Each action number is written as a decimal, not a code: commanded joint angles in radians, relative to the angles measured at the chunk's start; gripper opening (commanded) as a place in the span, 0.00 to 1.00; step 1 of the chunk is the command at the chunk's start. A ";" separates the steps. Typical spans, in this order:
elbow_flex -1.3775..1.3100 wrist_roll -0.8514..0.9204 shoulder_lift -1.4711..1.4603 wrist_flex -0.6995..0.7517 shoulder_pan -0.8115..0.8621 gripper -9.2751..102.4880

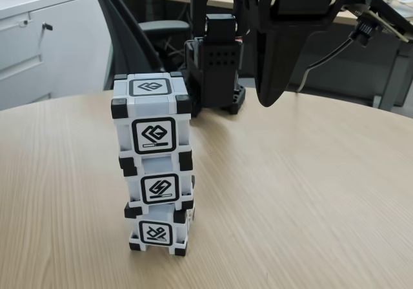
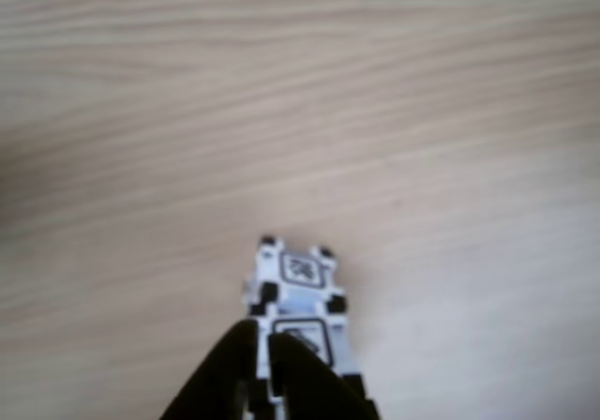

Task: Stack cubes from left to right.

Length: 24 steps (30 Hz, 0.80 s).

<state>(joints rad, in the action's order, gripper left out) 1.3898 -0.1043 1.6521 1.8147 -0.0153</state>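
Risk now is a topple: I see the three cubes (image 1: pixel 153 166) stacked on the table (image 1: pixel 303 186), not squarely aligned. My gripper (image 1: pixel 270 99) hangs apart at upper right, jaws pressed together, I think; a low swing could clip the top cube (image 1: pixel 152 118).

No readable text; cubes (image 1: pixel 153 166) bear abstract glyphs.
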 commanded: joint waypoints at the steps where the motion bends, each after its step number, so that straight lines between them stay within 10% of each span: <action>1: -0.038 -0.008 0.014 0.005 0.008 0.08; 24: -0.028 -0.020 0.017 0.000 0.025 0.08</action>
<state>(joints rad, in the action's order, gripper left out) 1.3898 -0.1289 1.6521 1.8147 -0.0031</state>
